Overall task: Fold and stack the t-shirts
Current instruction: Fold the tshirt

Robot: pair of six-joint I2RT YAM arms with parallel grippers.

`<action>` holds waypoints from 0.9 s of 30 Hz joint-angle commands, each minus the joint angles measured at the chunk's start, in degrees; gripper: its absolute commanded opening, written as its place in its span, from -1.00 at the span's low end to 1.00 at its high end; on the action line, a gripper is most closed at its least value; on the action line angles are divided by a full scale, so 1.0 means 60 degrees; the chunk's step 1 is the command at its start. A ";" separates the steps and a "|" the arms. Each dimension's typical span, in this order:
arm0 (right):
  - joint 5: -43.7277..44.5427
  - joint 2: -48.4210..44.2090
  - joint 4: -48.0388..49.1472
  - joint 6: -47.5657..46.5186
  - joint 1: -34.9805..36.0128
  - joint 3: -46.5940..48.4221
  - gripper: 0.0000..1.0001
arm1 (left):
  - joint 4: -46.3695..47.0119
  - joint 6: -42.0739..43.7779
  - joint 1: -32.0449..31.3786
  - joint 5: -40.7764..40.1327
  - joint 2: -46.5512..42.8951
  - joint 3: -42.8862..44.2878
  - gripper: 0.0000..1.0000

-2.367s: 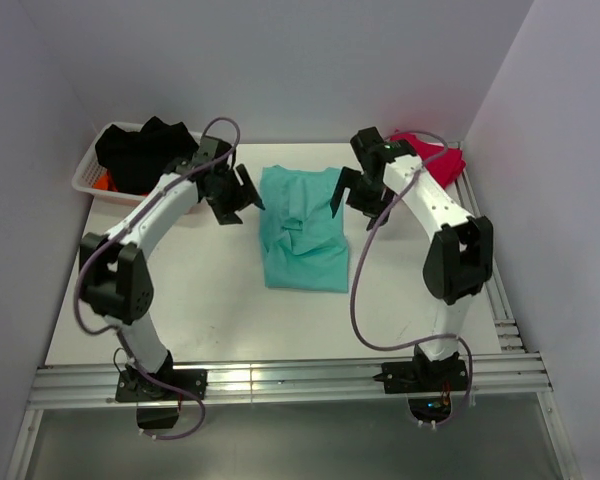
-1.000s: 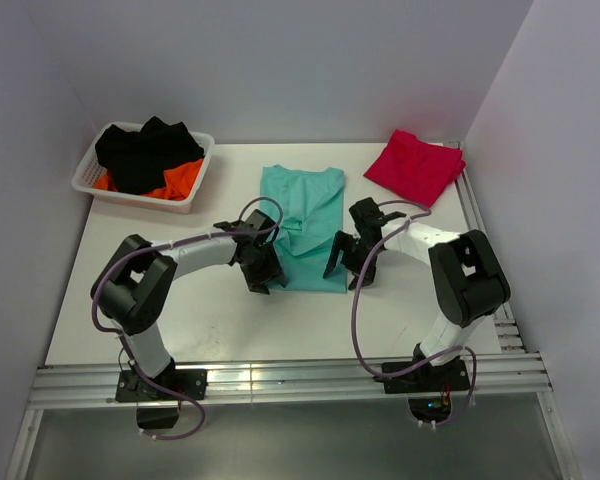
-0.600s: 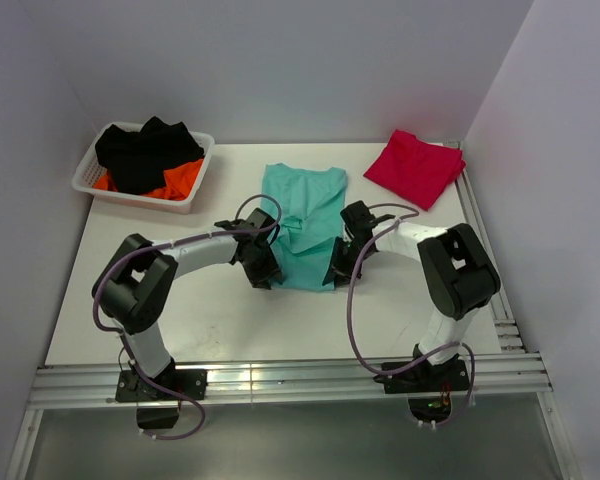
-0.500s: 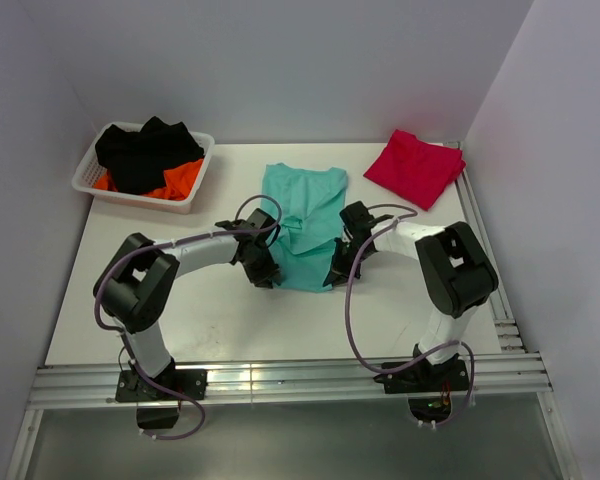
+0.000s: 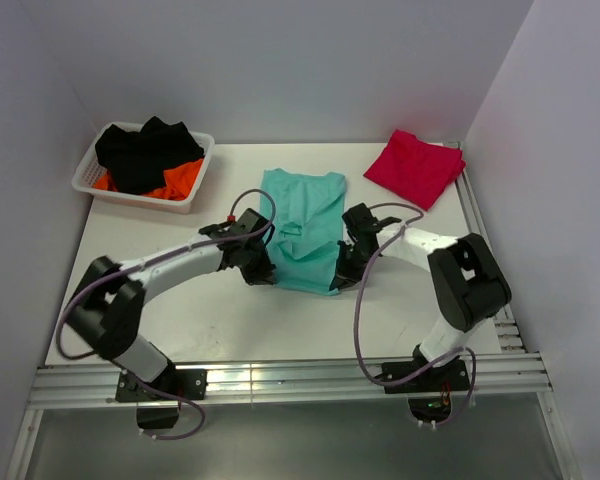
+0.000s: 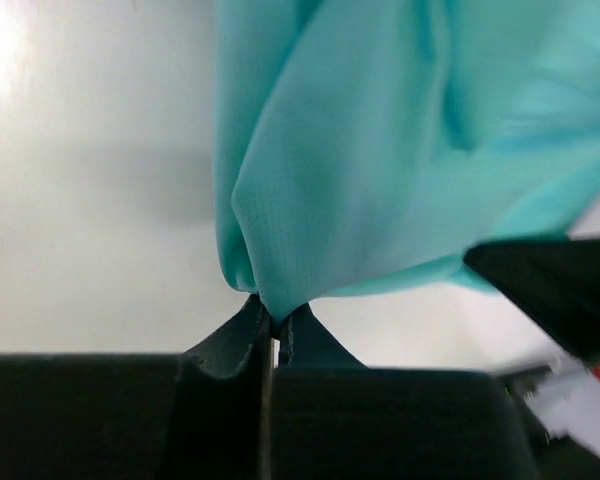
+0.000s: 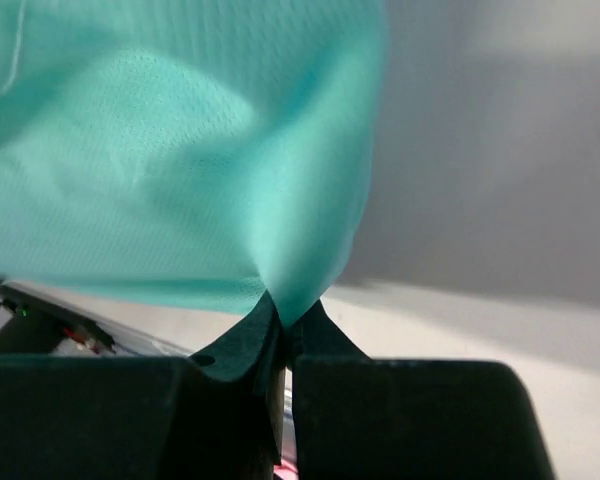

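A teal-green t-shirt (image 5: pixel 305 225) lies partly folded in the middle of the white table (image 5: pixel 210 310). My left gripper (image 5: pixel 261 268) is shut on its near left corner, and the pinched cloth (image 6: pixel 310 200) rises from the closed fingertips (image 6: pixel 277 318). On the other side my right gripper (image 5: pixel 344 272) is shut on the near right corner, teal fabric (image 7: pixel 180 170) hanging from its tips (image 7: pixel 285 322). A crimson-red t-shirt (image 5: pixel 416 166) lies folded at the back right.
A white basket (image 5: pixel 88 186) at the back left holds black (image 5: pixel 140 150) and orange (image 5: pixel 180 178) clothes. Walls close in the table on the left, back and right. Metal rails (image 5: pixel 280 380) run along the near edge.
Both grippers have closed on the teal shirt's near corners. The near hem has shifted a little.
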 commanded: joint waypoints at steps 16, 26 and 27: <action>0.0453 -0.5055 -0.4337 -0.0163 0.0170 -0.1045 -1.00 | -0.3479 -0.1283 -0.0381 0.0381 -0.5817 -0.1381 -0.99; 0.0130 -0.5467 -0.5452 -0.0221 0.0200 -0.0811 -1.00 | -0.4051 -0.1591 -0.0381 0.1055 -0.6419 -0.1293 -0.99; 0.0116 -0.5482 -0.5540 -0.0207 0.0185 -0.0811 -1.00 | -0.4065 -0.1562 -0.0381 0.1128 -0.6419 -0.1293 -0.99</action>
